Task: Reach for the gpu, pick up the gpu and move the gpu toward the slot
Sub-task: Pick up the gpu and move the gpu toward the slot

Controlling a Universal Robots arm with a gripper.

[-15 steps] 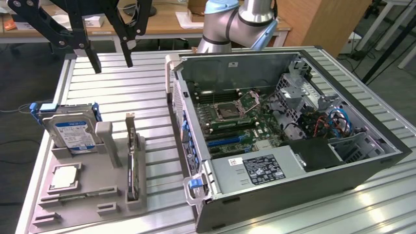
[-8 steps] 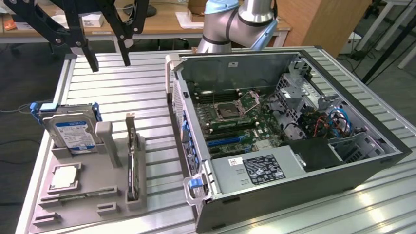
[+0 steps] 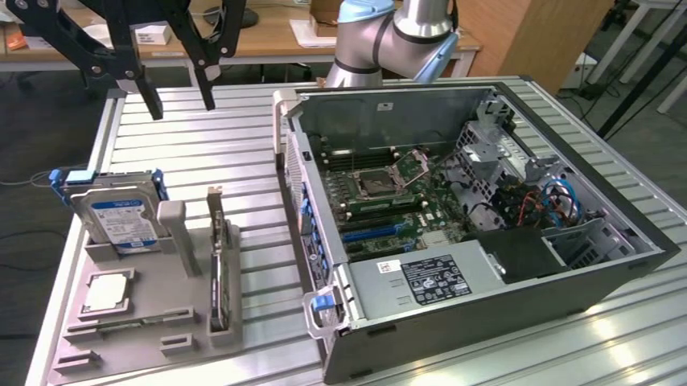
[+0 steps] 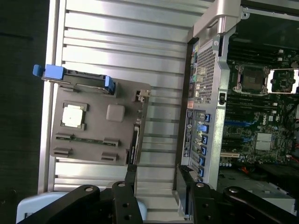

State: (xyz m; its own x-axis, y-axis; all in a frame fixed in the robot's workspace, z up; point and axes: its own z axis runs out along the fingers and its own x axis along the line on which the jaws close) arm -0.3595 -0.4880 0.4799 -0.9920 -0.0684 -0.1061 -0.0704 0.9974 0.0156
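Clearly we have not yet taken hold: our gripper hangs with its two black fingers spread wide and empty, high above the slatted table, while the gpu stands on edge in the grey fixture tray, at about nine o'clock from the open computer case and just at three o'clock of the blue-labelled hard drive. We judge the card light, stiff and thin but fragile, best pinched across its bare upper edge, away from components and bracket.
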